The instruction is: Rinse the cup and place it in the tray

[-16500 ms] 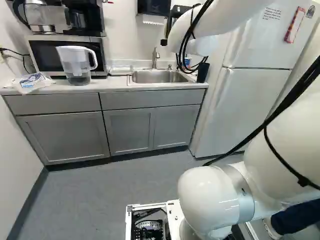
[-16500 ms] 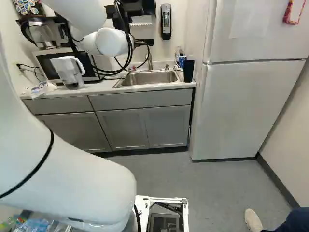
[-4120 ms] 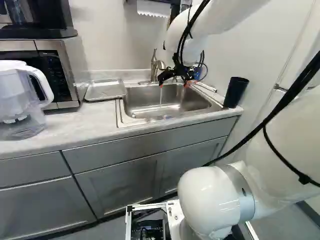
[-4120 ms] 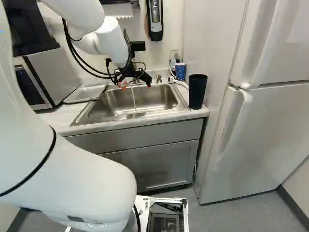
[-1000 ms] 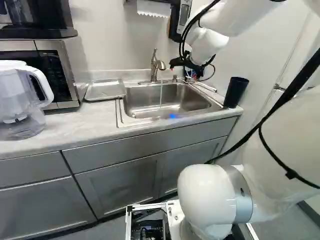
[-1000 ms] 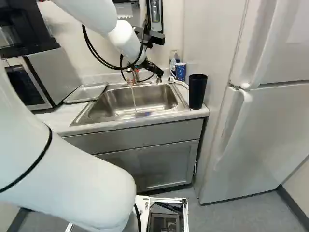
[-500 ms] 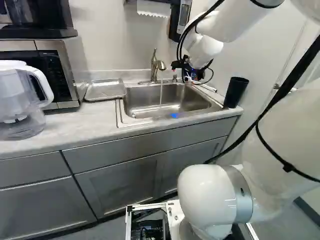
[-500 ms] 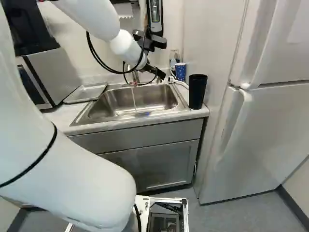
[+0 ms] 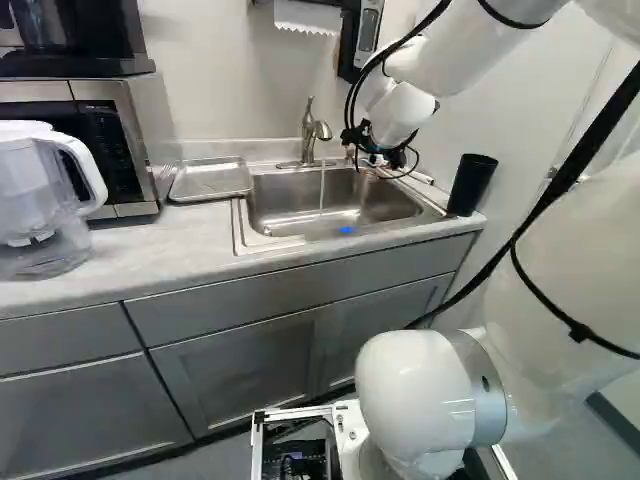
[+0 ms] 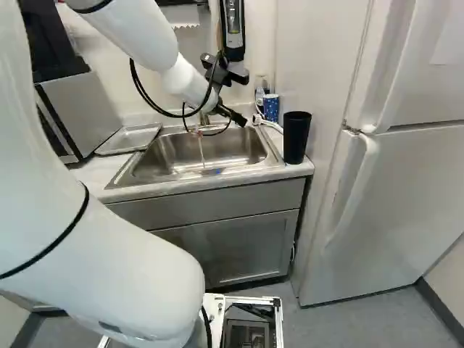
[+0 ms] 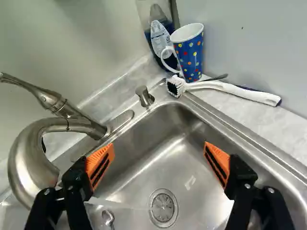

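One blue spotted cup [image 11: 193,56] is standing upright on the counter [image 9: 150,245], at two o'clock of the sink [image 9: 285,235], if twelve is the wall side. Just beside it I see lying a white brush [image 11: 235,91]. Over the sink, the robot's gripper [image 10: 220,125] has its two fingers wide apart. Water is running from the faucet [image 9: 309,125] at twelve. At three stands a black tumbler [image 10: 296,138], and at nine lies the metal tray [image 9: 212,180].

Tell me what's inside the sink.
The drain, what looks like a spoon, and water running in from the faucet. In the wrist view the open gripper covers part of the sink; I can't tell what lies behind it.
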`<state>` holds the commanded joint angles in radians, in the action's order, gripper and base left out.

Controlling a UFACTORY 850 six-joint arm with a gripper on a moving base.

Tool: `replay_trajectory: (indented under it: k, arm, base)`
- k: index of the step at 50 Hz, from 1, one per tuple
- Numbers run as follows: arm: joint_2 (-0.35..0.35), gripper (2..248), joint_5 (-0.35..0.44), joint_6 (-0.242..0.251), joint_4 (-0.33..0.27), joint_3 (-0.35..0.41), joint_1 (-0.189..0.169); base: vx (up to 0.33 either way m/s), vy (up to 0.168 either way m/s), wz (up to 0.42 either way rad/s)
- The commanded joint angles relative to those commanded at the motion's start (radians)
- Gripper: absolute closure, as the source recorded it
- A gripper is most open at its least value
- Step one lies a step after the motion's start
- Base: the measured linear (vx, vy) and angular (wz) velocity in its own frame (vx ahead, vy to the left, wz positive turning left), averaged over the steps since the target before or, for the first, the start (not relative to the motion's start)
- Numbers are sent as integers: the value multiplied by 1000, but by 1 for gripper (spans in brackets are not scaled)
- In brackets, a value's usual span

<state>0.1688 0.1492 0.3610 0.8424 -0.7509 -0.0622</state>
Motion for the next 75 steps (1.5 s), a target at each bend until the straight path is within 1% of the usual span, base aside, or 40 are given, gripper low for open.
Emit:
replay_trajectory:
  k: [12, 21, 38, 46, 50, 55, 63, 75]
  arm:
    - [12, 3, 53, 0, 78, 38, 13]
    - [8, 3, 100, 0, 131, 55, 24]
    - [-16, 3, 205, 0, 204, 72, 61]
    - [-22, 3, 261, 2, 230, 86, 71]
    - [-24, 3, 294, 24, 240, 93, 75]
    - [-30, 3, 343, 68, 251, 100, 78]
    - [-46, 3, 425, 148, 269, 104, 82]
    - [-71, 3, 519, 273, 282, 111, 89]
  base:
    - [0, 0, 0]
    - [0, 0, 0]
    - [0, 0, 0]
    - [0, 0, 0]
    - [0, 0, 0]
    - [0, 0, 0]
    - [0, 0, 0]
    - [0, 0, 0]
